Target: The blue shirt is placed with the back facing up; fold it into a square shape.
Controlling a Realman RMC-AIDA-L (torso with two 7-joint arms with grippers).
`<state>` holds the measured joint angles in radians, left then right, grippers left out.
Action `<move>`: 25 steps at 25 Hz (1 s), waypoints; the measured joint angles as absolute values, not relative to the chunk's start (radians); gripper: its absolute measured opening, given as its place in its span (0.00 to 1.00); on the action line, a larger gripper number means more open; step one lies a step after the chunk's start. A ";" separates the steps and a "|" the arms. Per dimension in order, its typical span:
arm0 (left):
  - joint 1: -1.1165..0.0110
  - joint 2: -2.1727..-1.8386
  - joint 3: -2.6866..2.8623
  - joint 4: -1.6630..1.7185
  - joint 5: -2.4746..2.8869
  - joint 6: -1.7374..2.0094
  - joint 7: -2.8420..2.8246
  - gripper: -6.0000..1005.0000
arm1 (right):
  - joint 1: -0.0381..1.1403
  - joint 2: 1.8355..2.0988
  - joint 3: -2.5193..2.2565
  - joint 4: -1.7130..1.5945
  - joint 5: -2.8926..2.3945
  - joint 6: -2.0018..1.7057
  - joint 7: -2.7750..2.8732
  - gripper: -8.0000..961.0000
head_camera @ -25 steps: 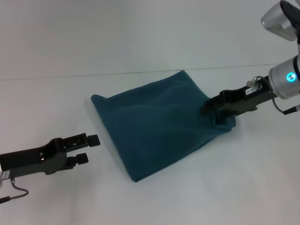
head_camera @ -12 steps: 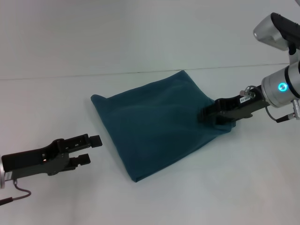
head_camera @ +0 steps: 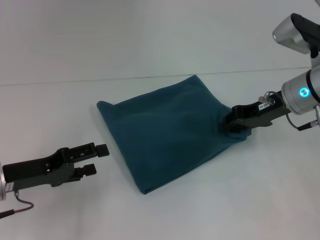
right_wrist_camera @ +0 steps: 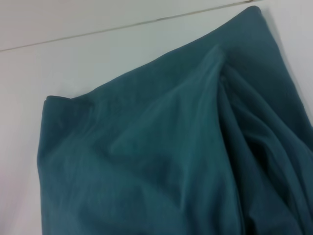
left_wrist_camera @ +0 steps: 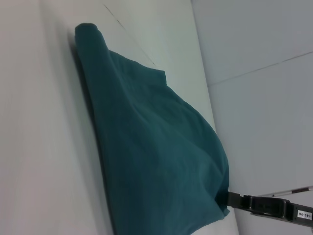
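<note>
The blue shirt (head_camera: 165,135) lies folded into a rough square on the white table, plain side up. My right gripper (head_camera: 229,125) is at its right corner, closing on a pinch of cloth that bunches and rises toward it. In the right wrist view the blue shirt (right_wrist_camera: 146,161) fills the picture, with creases running to one corner. My left gripper (head_camera: 96,159) hovers open near the table's front left, apart from the shirt's left edge. The left wrist view has the blue shirt (left_wrist_camera: 156,147) humped up toward the right gripper (left_wrist_camera: 264,206) at its far corner.
The white table (head_camera: 210,210) runs back to a pale wall, with a thin seam line (head_camera: 75,81) behind the shirt. A cable (head_camera: 15,207) hangs below my left arm.
My right gripper has come down a little and closed further at the shirt's corner. The left gripper and the shirt's outline have hardly moved.
</note>
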<state>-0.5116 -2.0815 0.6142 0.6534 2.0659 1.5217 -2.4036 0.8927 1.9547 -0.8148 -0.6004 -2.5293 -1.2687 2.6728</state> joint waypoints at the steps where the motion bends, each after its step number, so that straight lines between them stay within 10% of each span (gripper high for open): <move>1: -0.512 -2.082 0.614 0.653 2.066 1.522 -2.404 0.92 | 0.893 1.954 -0.815 -0.600 -2.531 -1.268 2.673 0.34; 13: -0.511 -2.079 0.609 0.643 2.067 1.522 -2.402 0.92 | 0.891 1.954 -0.812 -0.599 -2.535 -1.260 2.674 0.05; 25: -0.511 -2.077 0.607 0.643 2.064 1.525 -2.402 0.91 | 0.845 1.933 -0.792 -0.748 -2.525 -1.334 2.722 0.02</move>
